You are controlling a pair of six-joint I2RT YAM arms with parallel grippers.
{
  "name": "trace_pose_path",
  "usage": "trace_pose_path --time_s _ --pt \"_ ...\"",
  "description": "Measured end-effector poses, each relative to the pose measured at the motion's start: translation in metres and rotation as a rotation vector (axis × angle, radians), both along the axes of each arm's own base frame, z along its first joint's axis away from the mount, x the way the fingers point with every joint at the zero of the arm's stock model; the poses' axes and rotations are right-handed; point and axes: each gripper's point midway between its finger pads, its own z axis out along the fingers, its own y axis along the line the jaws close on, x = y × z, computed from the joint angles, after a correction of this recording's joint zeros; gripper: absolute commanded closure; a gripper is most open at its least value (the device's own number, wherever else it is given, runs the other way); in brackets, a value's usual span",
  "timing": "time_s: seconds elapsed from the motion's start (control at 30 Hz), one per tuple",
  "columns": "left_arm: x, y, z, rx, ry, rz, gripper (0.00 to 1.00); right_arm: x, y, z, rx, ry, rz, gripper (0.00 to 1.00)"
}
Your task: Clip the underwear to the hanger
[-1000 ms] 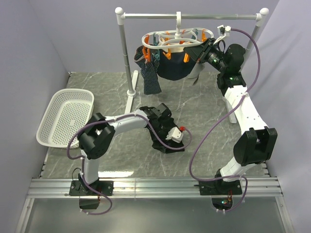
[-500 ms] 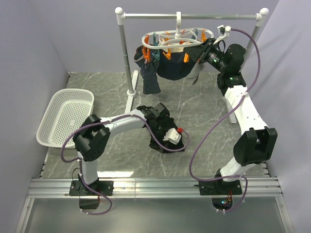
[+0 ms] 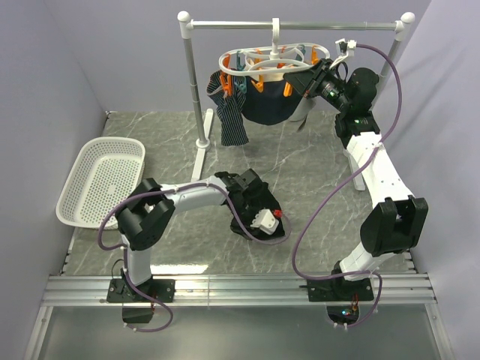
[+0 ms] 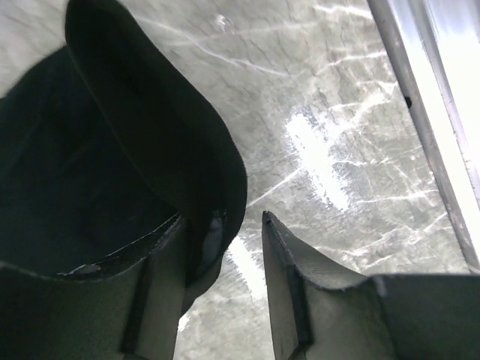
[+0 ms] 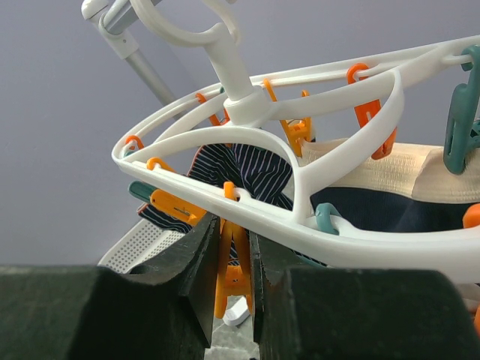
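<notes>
Left hand dropped to underwear | black, crumpled | right hand pinching peg

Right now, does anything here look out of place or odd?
Only the underwear: it lies crumpled on the table at the left gripper, not clipped to the hanger, where the right gripper pinches an orange peg. Nothing looks spilled or damaged.

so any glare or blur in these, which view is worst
Left wrist is worst: white glare streaks on the table, underwear a featureless black, fingers soft. Right wrist: hanger and peg sharp, near fingers blurred and dark. Top view: even light, sharp, though the underwear shows little detail.
</notes>
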Motion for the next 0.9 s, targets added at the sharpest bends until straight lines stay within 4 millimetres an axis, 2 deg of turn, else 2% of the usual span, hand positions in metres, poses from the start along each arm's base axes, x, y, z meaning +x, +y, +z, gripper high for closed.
trace_pose_path --time_s 0.03,0.13,0.3,0.4,0.43,0.47,0.5,0.63,0.8,0.9 --pt "-0.001 0.001 -0.004 0.006 -0.004 -0.003 0.47 0.0 0.0 0.0 0.0 0.0 0.0 1.0" --pt "-0.006 0.005 -0.013 0.015 -0.017 -0.016 0.42 0.0 0.0 0.0 0.0 0.0 0.0 1.0" --pt "-0.004 0.005 -0.017 -0.006 -0.057 0.001 0.48 0.0 0.0 0.0 0.0 0.0 0.0 1.0" --pt "0.004 -0.001 -0.011 -0.052 -0.104 0.043 0.73 0.0 0.0 0.0 0.0 0.0 0.0 1.0" --pt "0.006 -0.003 -0.007 -0.069 -0.116 0.06 0.91 0.0 0.0 0.0 0.0 0.0 0.0 1.0" --pt "0.008 -0.006 -0.002 -0.083 -0.122 0.079 0.99 0.0 0.0 0.0 0.0 0.0 0.0 1.0" --pt "0.01 -0.008 0.002 -0.096 -0.126 0.09 1.0 0.0 0.0 0.0 0.0 0.0 0.0 1.0" --pt "0.021 -0.013 0.032 -0.146 -0.099 0.155 1.0 0.0 0.0 0.0 0.0 0.0 0.0 1.0" --pt "0.065 -0.029 0.097 -0.256 -0.126 0.262 1.0 -0.001 0.001 0.001 0.0 -0.004 0.007 1.0" --pt "0.084 -0.035 0.131 -0.312 -0.165 0.307 1.0 -0.002 0.001 0.002 0.002 -0.007 0.012 1.0"
